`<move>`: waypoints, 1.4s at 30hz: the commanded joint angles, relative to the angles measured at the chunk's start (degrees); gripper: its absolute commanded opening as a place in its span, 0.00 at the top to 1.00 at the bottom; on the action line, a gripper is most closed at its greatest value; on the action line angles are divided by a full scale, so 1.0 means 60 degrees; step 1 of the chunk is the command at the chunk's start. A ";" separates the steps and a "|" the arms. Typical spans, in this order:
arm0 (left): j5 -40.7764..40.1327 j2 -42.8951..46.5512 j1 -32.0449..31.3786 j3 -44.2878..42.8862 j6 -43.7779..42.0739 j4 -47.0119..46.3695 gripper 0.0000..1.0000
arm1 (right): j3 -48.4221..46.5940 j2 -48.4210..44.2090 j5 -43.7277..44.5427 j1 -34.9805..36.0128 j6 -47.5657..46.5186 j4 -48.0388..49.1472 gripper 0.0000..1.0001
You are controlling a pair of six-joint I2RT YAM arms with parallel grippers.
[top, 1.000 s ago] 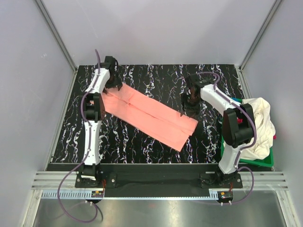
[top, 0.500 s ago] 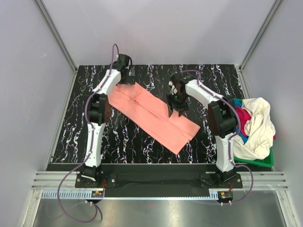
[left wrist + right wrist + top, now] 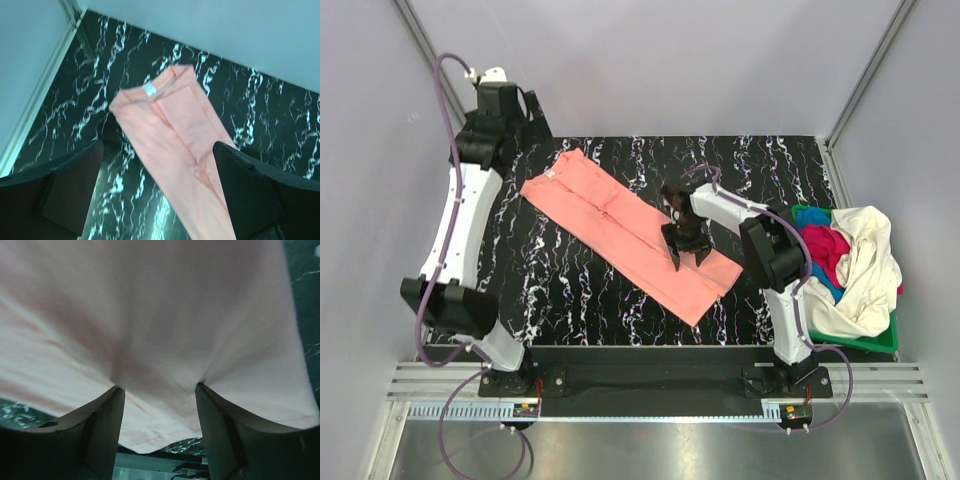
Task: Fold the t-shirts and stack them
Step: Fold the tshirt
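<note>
While the salmon-pink t-shirt (image 3: 625,225) lies mid-frame as 1 long band, seemingly folded lengthwise only, the right gripper (image 3: 690,258) presses parted fingers on its lower-right end without pinching, the left gripper (image 3: 157,165) hangs wide and empty at upper left, and the other t-shirts (image 3: 860,265) sit unfolded in the green basket (image 3: 885,342).

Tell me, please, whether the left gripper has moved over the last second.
Yes. The left gripper has left the collar end of the salmon shirt and pulled back towards the far-left corner of the table, jaws open.
</note>
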State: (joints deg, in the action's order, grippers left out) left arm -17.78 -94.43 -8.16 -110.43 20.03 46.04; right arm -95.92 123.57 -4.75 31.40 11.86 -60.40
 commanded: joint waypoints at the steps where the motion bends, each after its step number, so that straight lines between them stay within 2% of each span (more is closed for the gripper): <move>1: -0.0157 0.0370 -0.0090 0.1496 0.0718 0.0953 0.01 | 0.0603 0.0338 0.0995 0.0464 0.0484 0.0194 0.34; 5: 0.0092 0.1542 -0.0075 0.3004 0.0690 0.0955 0.01 | 0.1264 0.0133 0.1188 0.1576 0.1113 0.0369 0.34; 7: 0.0020 0.1895 -0.0060 0.3404 0.0719 0.0954 0.01 | 0.1469 -0.0144 0.0794 0.2352 0.1757 0.0369 0.34; 9: 0.0062 0.2013 -0.0060 0.3872 0.0646 0.0751 0.01 | 0.1558 -0.0627 -0.0551 0.3112 0.2503 0.0632 0.34; 12: 0.0442 0.1868 -0.0060 0.4617 0.0354 -0.0142 0.01 | 0.1325 -0.1430 -0.2232 0.3686 0.3512 0.1335 0.34; 15: 0.0926 0.0964 -0.0089 0.4695 0.0323 -0.0817 0.02 | 0.0974 -0.2326 -0.2447 0.3673 0.3883 0.1630 0.33; 17: 0.1015 0.0288 -0.0250 0.4447 0.0338 -0.1008 0.01 | 0.0417 -0.2925 -0.1528 0.3469 0.3679 0.1074 0.30; 19: 0.0564 -0.0927 -0.0484 0.3570 0.0382 -0.0834 0.03 | 0.0356 -0.3366 -0.1128 0.3075 0.3576 0.0854 0.27; 20: 0.0445 -0.1337 -0.0761 0.3160 0.0339 -0.0644 0.06 | 0.0444 -0.3803 -0.0909 0.2449 0.3561 0.0708 0.27; 24: -0.1134 -0.3692 -0.1451 0.1285 0.0834 0.0205 0.05 | 0.1438 -0.4627 -0.0732 0.0819 0.3181 0.0546 0.26; 28: -0.1884 -0.5335 -0.1540 -0.0720 0.2267 0.1333 0.05 | 0.1718 -0.4891 -0.0526 -0.0075 0.2609 0.0136 0.26; 31: -0.2104 -0.6259 -0.1540 -0.1485 0.3161 0.2037 0.05 | 0.2011 -0.5023 -0.0672 -0.0486 0.2506 0.0266 0.26; 35: -0.1448 -0.6907 -0.1496 -0.1590 0.3736 0.1951 0.06 | 0.2202 -0.4849 -0.0965 -0.0736 0.2448 0.0414 0.25; 42: 0.1391 -0.8122 -0.1583 -0.2188 0.3107 0.1160 0.13 | 0.2217 -0.4438 -0.1082 -0.1073 0.2272 0.0633 0.25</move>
State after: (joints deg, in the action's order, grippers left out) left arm -19.29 -138.67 -16.80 -121.16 39.40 55.75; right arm -82.46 96.07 -10.13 25.89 26.74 -58.08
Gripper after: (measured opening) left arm 0.875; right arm 0.743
